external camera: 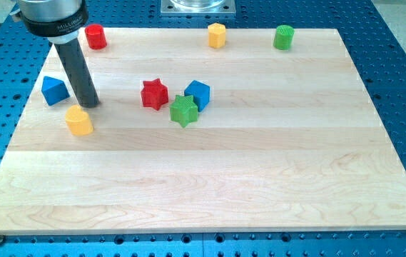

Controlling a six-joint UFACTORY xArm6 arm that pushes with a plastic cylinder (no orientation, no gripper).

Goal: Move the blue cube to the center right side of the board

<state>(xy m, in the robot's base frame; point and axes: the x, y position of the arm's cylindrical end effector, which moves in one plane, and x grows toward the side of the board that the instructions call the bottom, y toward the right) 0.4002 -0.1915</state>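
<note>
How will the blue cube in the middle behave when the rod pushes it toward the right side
The blue cube sits on a flat face, so it should slide, not roll. It touches the green star, which may drag along or twist it. It looks small and light, so an off-centre push would probably spin it. My tip is well off to its left.

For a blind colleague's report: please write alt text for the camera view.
My tip rests at the wooden board's left, between a blue block and a yellow block. Near centre, the blue cube touches a green star, beside a red star.
</note>
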